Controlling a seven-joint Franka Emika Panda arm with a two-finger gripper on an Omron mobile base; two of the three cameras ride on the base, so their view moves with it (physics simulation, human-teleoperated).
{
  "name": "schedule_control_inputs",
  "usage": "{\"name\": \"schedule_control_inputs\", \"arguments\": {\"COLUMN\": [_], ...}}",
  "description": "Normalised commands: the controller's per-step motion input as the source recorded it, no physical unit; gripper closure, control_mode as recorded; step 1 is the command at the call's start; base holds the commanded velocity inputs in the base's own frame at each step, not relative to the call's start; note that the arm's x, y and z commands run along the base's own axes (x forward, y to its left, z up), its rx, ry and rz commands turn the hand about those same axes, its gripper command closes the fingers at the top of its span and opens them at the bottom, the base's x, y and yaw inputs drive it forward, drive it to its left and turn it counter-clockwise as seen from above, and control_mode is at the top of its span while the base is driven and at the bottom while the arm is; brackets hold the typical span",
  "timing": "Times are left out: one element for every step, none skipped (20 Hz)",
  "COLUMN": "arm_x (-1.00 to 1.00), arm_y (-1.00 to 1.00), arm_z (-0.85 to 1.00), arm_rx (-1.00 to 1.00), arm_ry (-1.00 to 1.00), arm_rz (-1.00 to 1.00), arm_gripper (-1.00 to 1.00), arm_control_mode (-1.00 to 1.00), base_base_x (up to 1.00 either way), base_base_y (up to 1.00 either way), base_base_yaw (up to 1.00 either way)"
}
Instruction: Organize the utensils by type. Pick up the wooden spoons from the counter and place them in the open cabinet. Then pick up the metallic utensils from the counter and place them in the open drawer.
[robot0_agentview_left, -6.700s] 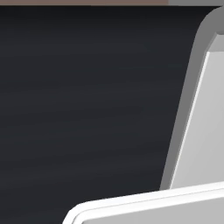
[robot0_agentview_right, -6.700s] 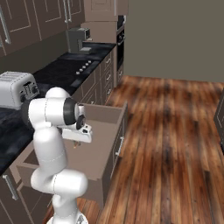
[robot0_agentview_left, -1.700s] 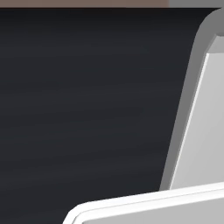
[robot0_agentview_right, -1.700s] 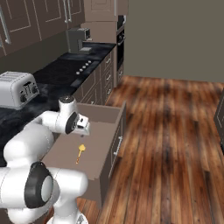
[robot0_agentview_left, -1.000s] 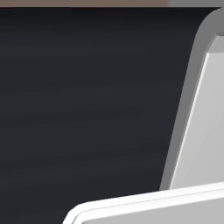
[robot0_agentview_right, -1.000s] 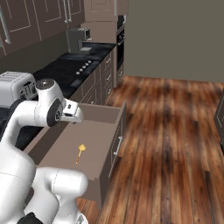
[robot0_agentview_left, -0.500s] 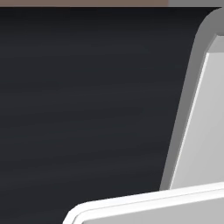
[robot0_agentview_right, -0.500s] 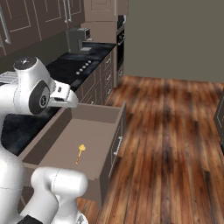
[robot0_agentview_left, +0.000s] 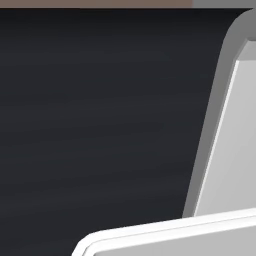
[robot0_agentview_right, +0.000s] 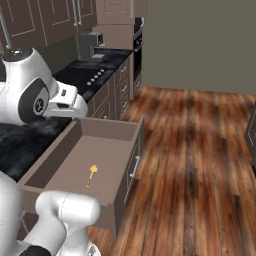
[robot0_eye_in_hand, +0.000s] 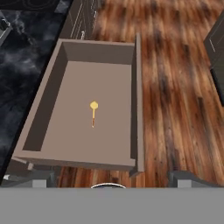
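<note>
One metallic utensil (robot0_eye_in_hand: 93, 113), a short golden piece with a bright yellow round head, lies flat near the middle of the open drawer (robot0_eye_in_hand: 136, 100), apart from all four walls; in the right base view it sits at the centre-left of the frame (robot0_agentview_right: 91, 175) on the drawer's plain floor (robot0_agentview_right: 132, 131). So one of the two metallic pieces looks delivered. The second is nowhere to be made out, and neither are the wooden spoons or the cabinet they belong in, so whether the spoon half is finished cannot be told from here. The end effector (robot0_eye_in_hand: 109, 175) hangs above the drawer, looking down into it from the bottom edge of the hand view, with its fingertips (robot0_eye_in_hand: 189, 177) spread wide and nothing between them. The black marbled desk (robot0_eye_in_hand: 17, 48) runs along the left of that view, the wooden floor (robot0_eye_in_hand: 175, 87) on the right. By my reckoning at least one more metallic utensil is left to fetch.
</note>
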Motion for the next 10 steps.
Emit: {"name": "schedule_control_inputs", "arguments": {"arm_x": [-0.34,-0.33,-0.36,-0.43,-0.44,-0.41,-0.36,-0.33,-0.35,-0.21], "arm_y": [0.00,0.00,0.00,0.00,-0.02,-0.03,0.00,0.00,0.00,0.00], "arm_z": [-0.17,-0.20,-0.10,-0.01,0.00,0.00,0.00,0.00,0.00,0.00], "arm_rx": [0.00,0.00,0.00,0.00,0.00,0.00,0.00,0.00,0.00,0.00], "arm_ry": [-0.14,-0.18,-0.20,-0.24,-0.23,-0.22,-0.21,-0.24,-0.26,-0.21], "arm_rz": [0.00,0.00,0.00,0.00,0.00,0.00,0.00,0.00,0.00,0.00], "arm_gripper": [-1.00,-1.00,-1.00,-1.00,-1.00,-1.00,-1.00,-1.00,-1.00,-1.00], "arm_control_mode": [-1.00,-1.00,-1.00,-1.00,-1.00,-1.00,-1.00,-1.00,-1.00,-1.00], "base_base_x": [0.00,0.00,0.00,0.00,0.00,0.00,0.00,0.00,0.00,0.00], "base_base_y": [0.00,0.00,0.00,0.00,0.00,0.00,0.00,0.00,0.00,0.00], "base_base_yaw": [0.00,0.00,0.00,0.00,0.00,0.00,0.00,0.00,0.00,0.00]}}
